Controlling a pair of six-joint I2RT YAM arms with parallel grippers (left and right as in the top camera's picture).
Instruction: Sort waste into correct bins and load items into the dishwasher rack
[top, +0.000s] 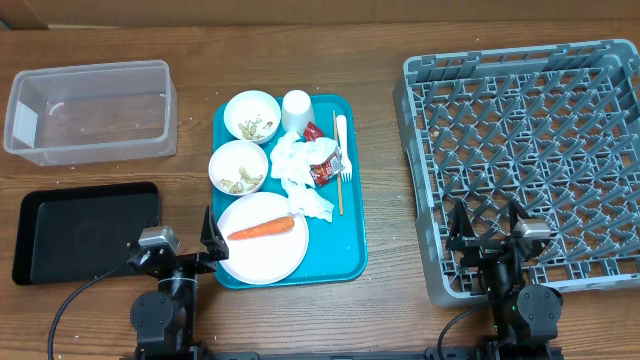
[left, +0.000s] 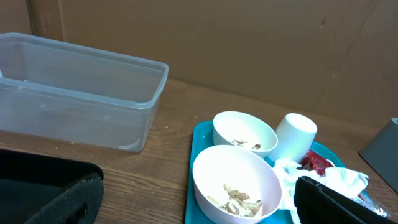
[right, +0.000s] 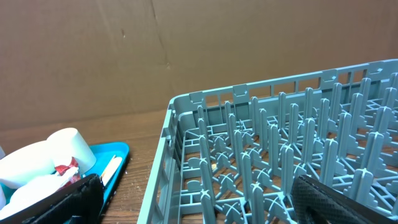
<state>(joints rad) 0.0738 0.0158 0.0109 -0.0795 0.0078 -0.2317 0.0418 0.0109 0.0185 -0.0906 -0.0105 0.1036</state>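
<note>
Wooden table (top: 388, 292) — left gripper (top: 180, 252), right gripper (top: 488, 240) both agape.

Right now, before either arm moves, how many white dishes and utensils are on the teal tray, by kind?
bowls: 2, the back bowl and the front bowl
plate: 1
cup: 1
fork: 1
total: 5
</note>
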